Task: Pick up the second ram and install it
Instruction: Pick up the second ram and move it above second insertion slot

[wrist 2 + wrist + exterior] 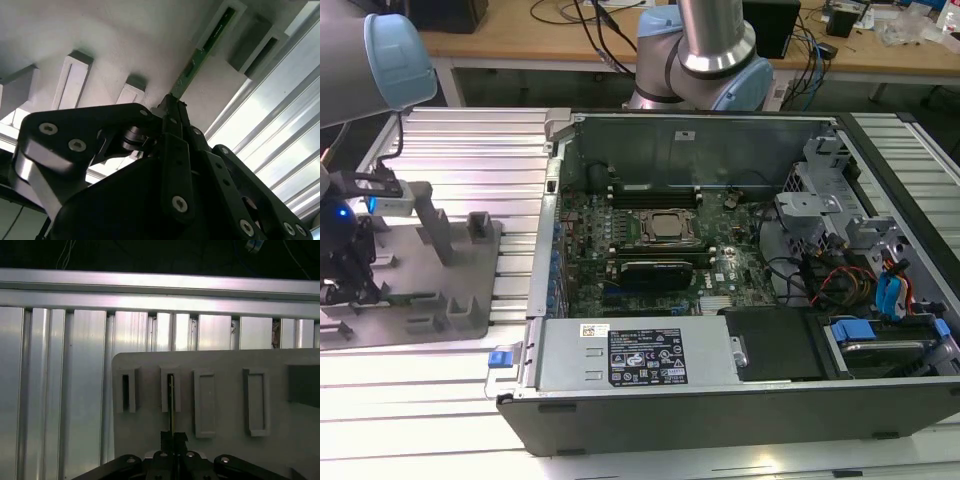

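The second ram (202,50) is a thin green stick standing on edge in a slot of the grey holder tray (220,365); in the first wrist view it shows edge-on as the ram (171,400). My gripper (173,107) is shut on the stick's near end, its dark fingers pressed against both faces, and the gripper (174,437) sits directly over that slot. In the exterior view the gripper (348,280) hangs over the holder tray (460,310) at the view's far left, well away from the open computer case (650,370). The motherboard's black memory slots (655,188) lie behind and in front of the CPU socket (668,226).
An empty slot (125,390) sits beside the ram's slot, and other raised pockets (255,402) are on the tray. Ribbed aluminium table rails (60,390) surround it. Inside the case are a black expansion card (658,270), drive cages (825,205) and cables.
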